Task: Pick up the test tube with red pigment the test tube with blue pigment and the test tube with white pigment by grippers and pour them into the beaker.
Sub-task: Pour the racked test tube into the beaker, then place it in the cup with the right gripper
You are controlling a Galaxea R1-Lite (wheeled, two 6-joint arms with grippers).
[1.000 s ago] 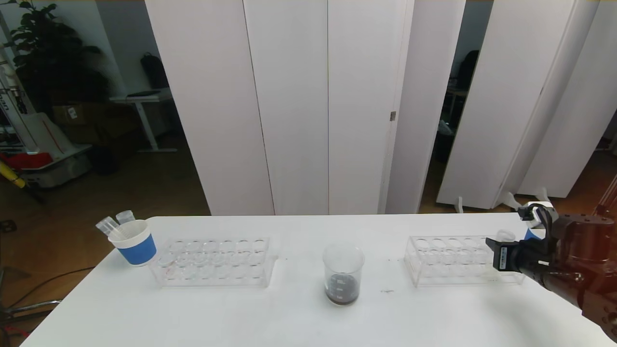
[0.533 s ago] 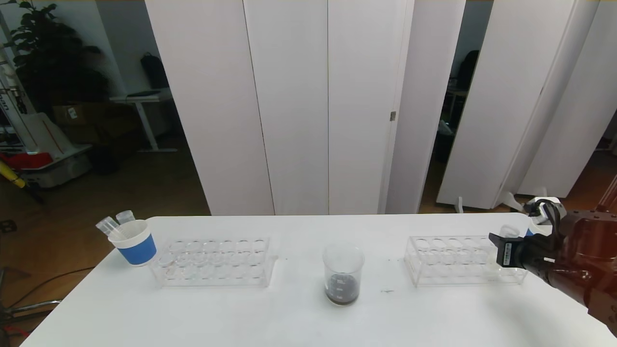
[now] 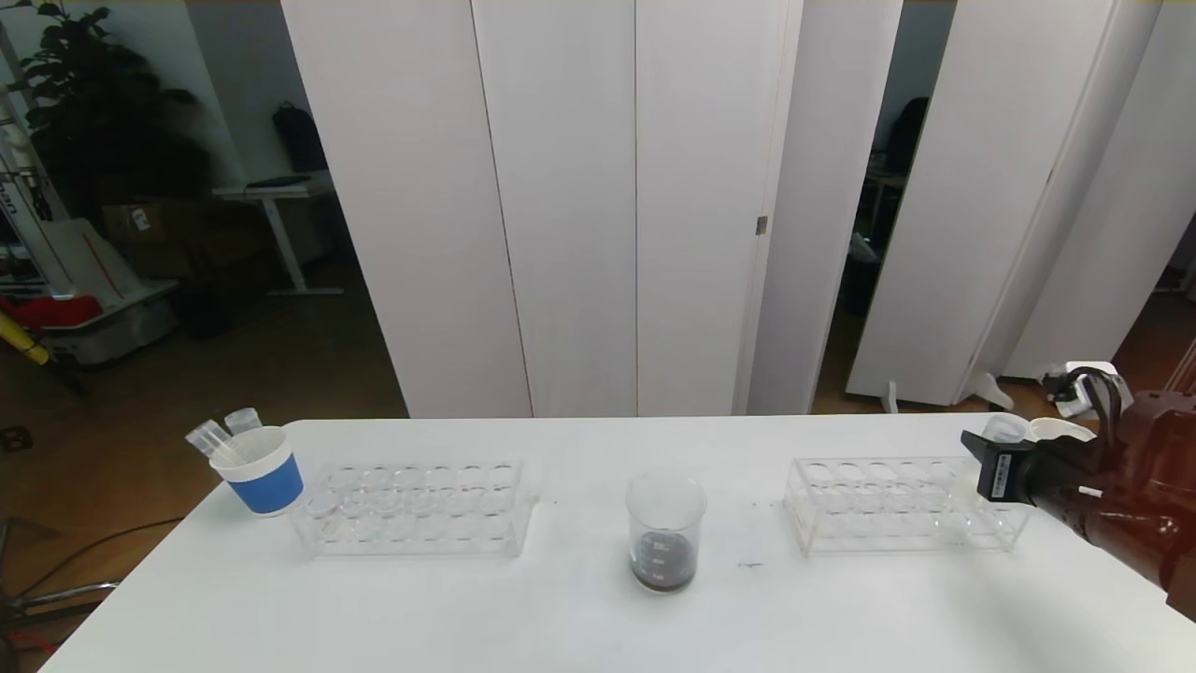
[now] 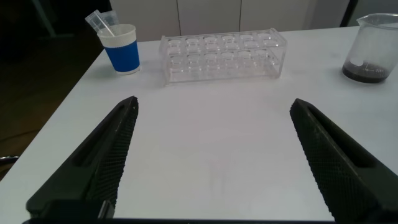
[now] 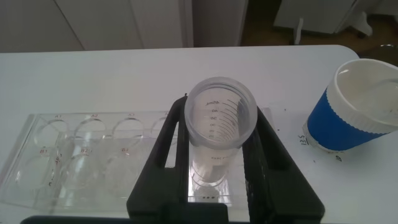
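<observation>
My right gripper (image 3: 998, 460) (image 5: 219, 155) is shut on the test tube with white pigment (image 3: 1005, 428) (image 5: 219, 115). It is a clear graduated tube with pale liquid at its bottom. The gripper holds it upright above the right end of the right rack (image 3: 897, 505) (image 5: 81, 155). The beaker (image 3: 664, 533) (image 4: 376, 46) stands at the table's middle with dark liquid at its bottom. My left gripper (image 4: 214, 104) hangs open over bare table, well short of the left rack (image 4: 221, 56). It does not show in the head view. The test tubes with red and blue pigment are out of view.
A blue-and-white paper cup (image 3: 263, 469) (image 4: 122, 46) holding empty tubes stands left of the left rack (image 3: 416, 505). Another paper cup (image 5: 357, 106) (image 3: 1060, 430) stands just beyond my right gripper near the table's right edge. White panels stand behind the table.
My right gripper has risen and drifted right with the tube, lifting it up from the right rack. The beaker and the racks have not moved.
</observation>
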